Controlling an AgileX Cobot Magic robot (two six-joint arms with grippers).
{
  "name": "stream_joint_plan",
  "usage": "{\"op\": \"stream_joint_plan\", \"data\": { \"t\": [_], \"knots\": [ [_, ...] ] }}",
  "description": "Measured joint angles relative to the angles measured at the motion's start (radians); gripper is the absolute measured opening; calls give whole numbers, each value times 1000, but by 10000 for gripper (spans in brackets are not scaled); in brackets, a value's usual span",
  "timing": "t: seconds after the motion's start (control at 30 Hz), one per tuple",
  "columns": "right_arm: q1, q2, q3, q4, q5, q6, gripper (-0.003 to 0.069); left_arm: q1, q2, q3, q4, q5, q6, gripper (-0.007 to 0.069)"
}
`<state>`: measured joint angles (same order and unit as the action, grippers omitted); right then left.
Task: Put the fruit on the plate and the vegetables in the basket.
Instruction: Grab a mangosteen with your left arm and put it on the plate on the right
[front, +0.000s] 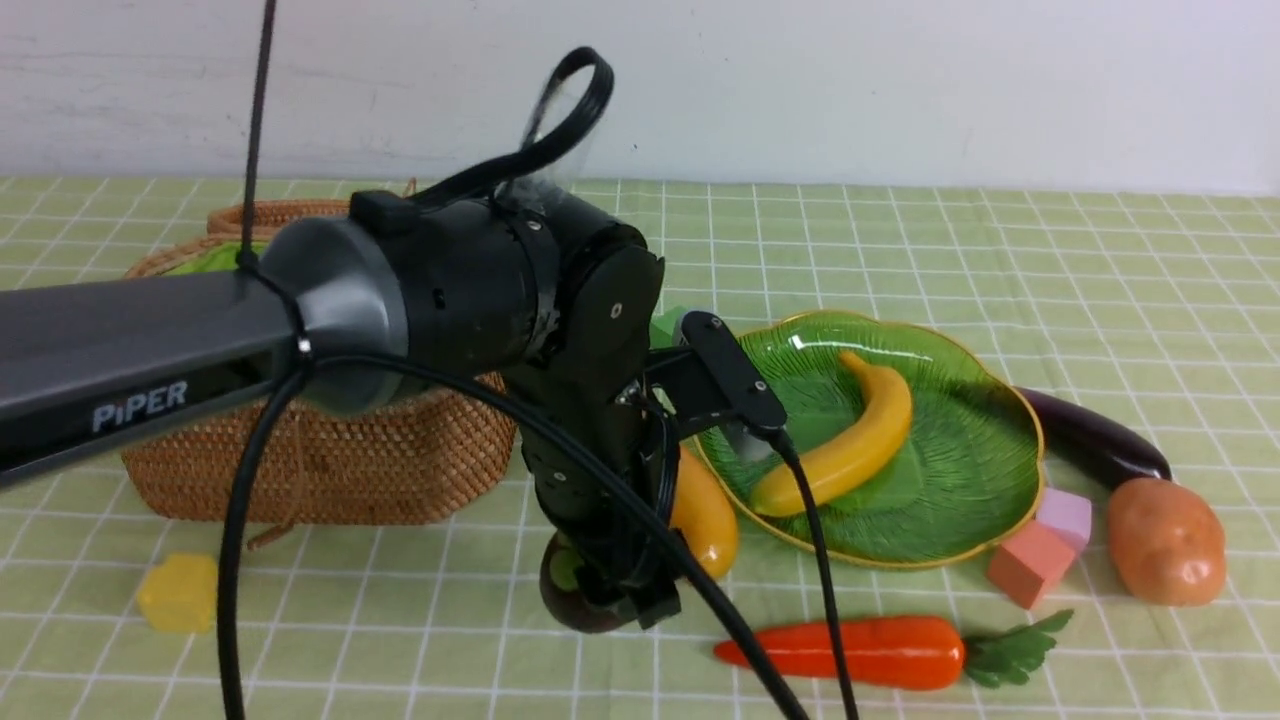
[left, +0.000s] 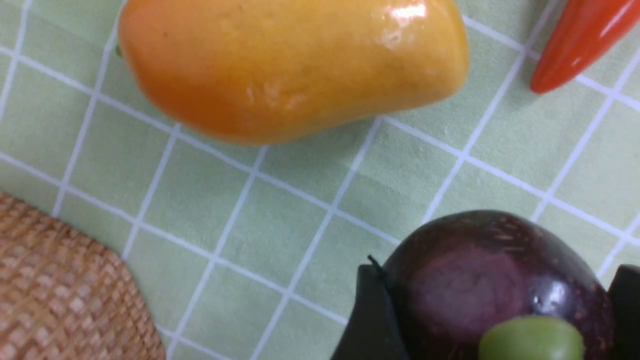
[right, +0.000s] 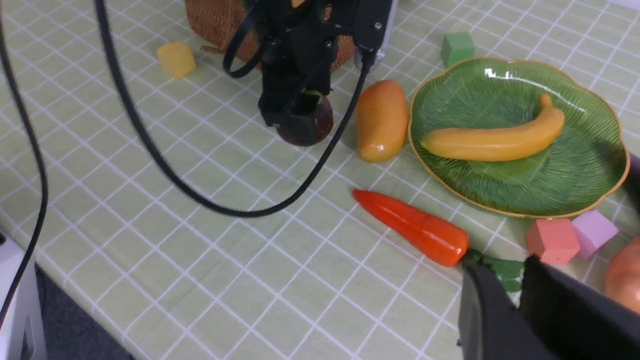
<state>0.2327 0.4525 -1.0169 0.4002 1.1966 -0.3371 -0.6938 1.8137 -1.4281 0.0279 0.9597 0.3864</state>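
The left pincer (front: 615, 590) grips the small dark purple round mangosteen (right: 312, 125) down at the green checked counter (front: 400, 620) (orange-yellow oval mango (left: 290, 65) just right of it). The right pincer (right: 517, 280) hangs nearly closed, empty. The long yellow banana (front: 850, 440) lies on the green leaf-shaped plate (front: 960, 480).

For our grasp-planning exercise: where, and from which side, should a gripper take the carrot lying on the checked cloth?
Probably the thick orange body of the carrot, near its leaves, from straight above with the jaws across its length: it lies flat on the cloth, and the other end tapers to a point.
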Motion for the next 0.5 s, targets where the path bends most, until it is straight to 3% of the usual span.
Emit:
{"op": "stream_joint_plan", "data": {
  "t": [0.33, 0.5],
  "knots": [
    [0, 97, 7, -153, -213, 151, 128, 0, -67, -80, -61, -84, -24, 534],
    [0, 109, 8, -183, -331, 219, 132, 0, -65, -112, -179, -281, -28, 534]
  ]
}}
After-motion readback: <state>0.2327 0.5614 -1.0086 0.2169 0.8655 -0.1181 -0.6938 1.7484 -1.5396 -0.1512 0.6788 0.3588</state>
